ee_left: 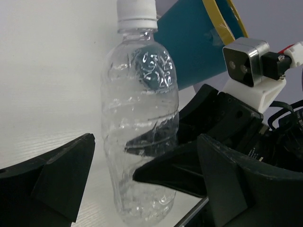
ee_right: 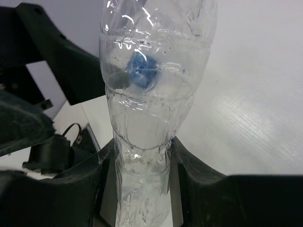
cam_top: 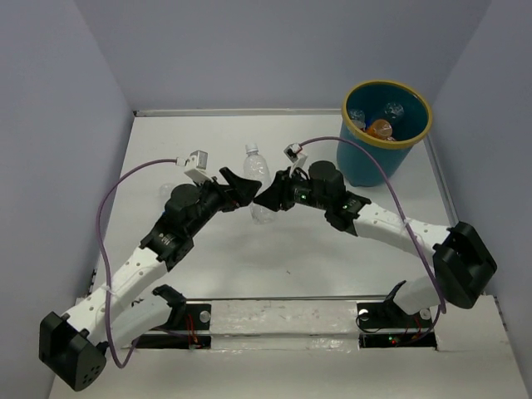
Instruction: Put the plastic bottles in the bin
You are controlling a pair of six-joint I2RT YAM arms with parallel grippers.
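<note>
No legible text, even on the bottle (ee_left: 139, 118).

Our left gripper (cam_top: 243, 188) is spread wide open. Right gripper (cam_top: 264, 198), nose to nose with it, is clamped tight.

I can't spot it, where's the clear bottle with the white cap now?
In the top view, the clear bottle is mid-table, gripped by the right gripper, with the open left gripper on its left and the bin farther back on its right.

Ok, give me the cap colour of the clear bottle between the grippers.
White. The cap of the clear bottle shows best in the left wrist view.
</note>
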